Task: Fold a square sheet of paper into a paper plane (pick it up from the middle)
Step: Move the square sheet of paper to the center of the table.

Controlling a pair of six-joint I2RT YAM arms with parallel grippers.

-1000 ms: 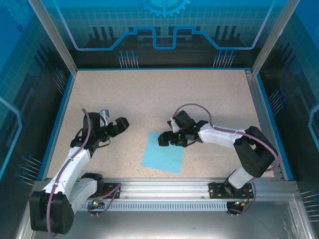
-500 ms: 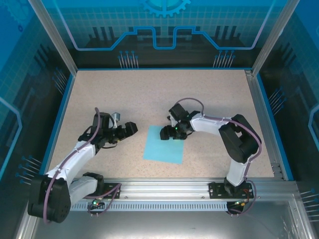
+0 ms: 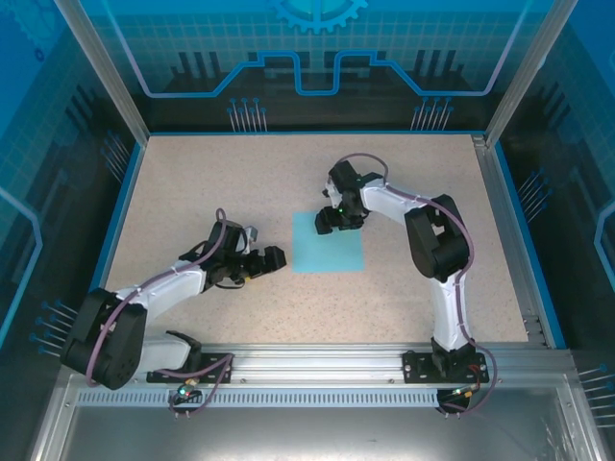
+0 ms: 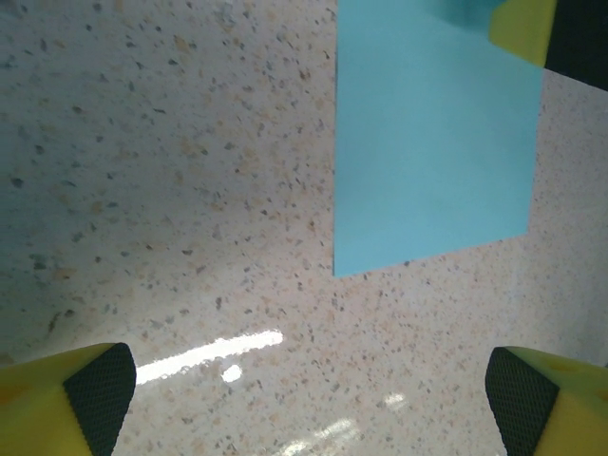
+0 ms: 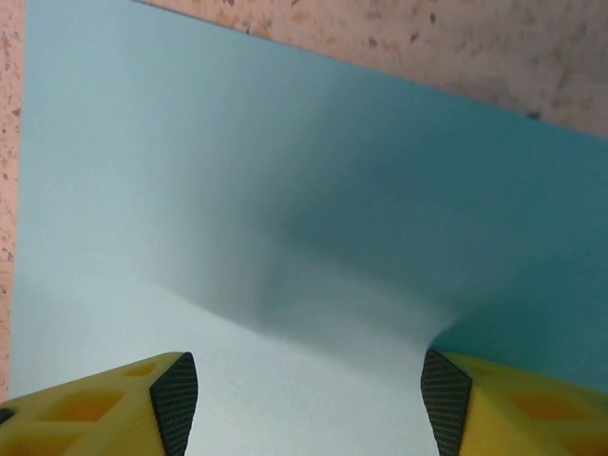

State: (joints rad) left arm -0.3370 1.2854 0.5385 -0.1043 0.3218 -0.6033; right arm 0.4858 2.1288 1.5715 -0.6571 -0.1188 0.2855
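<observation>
The square sheet of paper (image 3: 329,245) lies flat on the speckled table, light blue and unfolded. My right gripper (image 3: 332,219) presses down on its far edge. In the right wrist view its jaws (image 5: 304,389) stand apart on the sheet (image 5: 190,142), and the paper lies flat between the two pads. My left gripper (image 3: 274,257) is low over the table just left of the paper's near left corner, open and holding nothing. In the left wrist view (image 4: 304,399) the paper (image 4: 432,142) lies ahead, with a right fingertip (image 4: 527,24) on its far edge.
A blue-rimmed wall (image 3: 125,206) encloses the speckled table on the left, back and right. An aluminium rail (image 3: 317,365) with the arm bases runs along the near edge. Bare tabletop (image 3: 221,173) lies behind and left of the paper.
The paper has slid away from the rail and turned square to the table, dragged by my right gripper, whose jaws have narrowed. My left arm has stretched right, toward the paper.
</observation>
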